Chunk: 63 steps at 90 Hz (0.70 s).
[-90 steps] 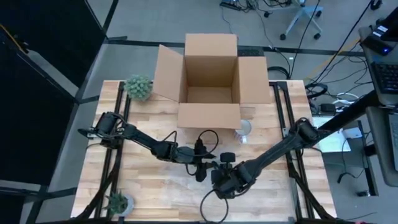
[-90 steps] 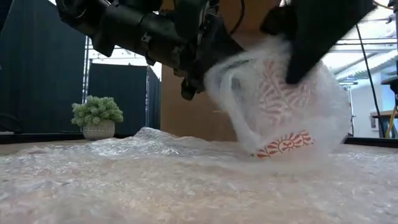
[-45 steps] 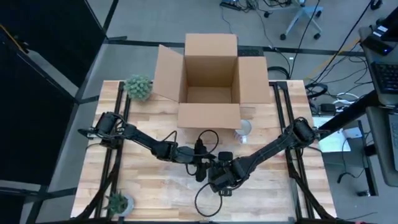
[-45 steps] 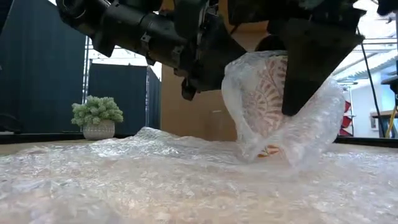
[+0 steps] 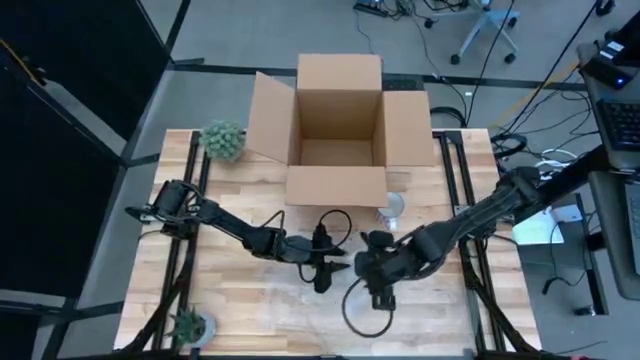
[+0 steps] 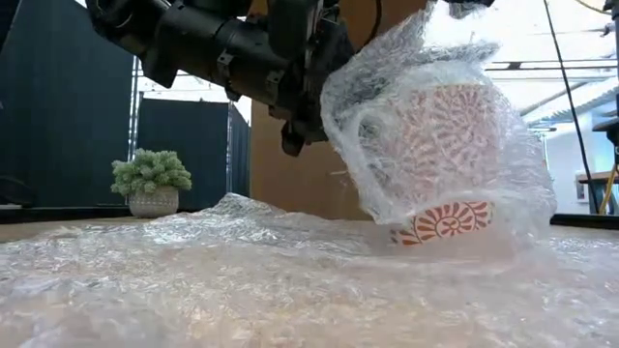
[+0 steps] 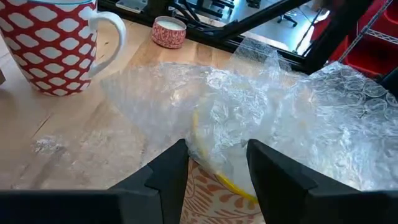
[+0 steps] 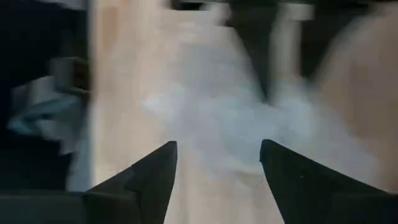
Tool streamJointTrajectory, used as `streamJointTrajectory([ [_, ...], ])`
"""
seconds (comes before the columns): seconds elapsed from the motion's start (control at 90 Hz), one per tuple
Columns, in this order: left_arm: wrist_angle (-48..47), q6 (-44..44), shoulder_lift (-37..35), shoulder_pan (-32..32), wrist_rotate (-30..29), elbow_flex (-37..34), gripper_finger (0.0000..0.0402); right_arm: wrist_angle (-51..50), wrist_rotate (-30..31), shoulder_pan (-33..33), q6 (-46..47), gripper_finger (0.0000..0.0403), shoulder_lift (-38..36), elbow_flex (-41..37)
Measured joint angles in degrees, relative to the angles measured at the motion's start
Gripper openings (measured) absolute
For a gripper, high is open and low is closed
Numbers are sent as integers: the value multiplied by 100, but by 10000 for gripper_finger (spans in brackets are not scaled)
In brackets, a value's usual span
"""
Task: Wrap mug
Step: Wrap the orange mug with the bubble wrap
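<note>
Mug [image 6: 440, 159] sits tilted on the bench [image 5: 250, 300], in front of the cardboard box [image 5: 338, 110] — orange-and-white pattern, mostly swaddled in bubble wrap [image 6: 193, 280], handle side toward the left arm.

Left hand [image 7: 214, 165] is clamped on the mug's rim through the film; yellow inner rim shows between its fingers. Right hand [image 8: 214, 165] is off to the side of the mug, away from the box, fingers apart and holding nothing.

Handling, my read: ceramic, so stiff, some heft, breakable — don't let it tip over. Under film it'll be slick; rim or handle is the safest hold. The wrap is soft and springy, will likely unfold if let go — pinch a loose edge, pull over the top.

Second mug [image 7: 53, 46], red with white diamonds, stands unwrapped nearer the box. No readable text or brand anywhere.
</note>
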Motion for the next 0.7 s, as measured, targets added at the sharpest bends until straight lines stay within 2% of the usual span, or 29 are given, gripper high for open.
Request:
streamJointTrajectory([
  [0.056,2,-2,0,0,-2,0,150,-259,476,-70,274,216,-19,-28],
  [0.111,3,0,0,0,-2,0,150,-321,574,-191,420,216,8,-138],
  [0.356,9,-2,0,0,-3,0,150,913,15,-603,326,214,392,-860],
  [0.7,33,0,0,4,-42,7,150,1082,76,-675,419,212,1369,-1049],
])
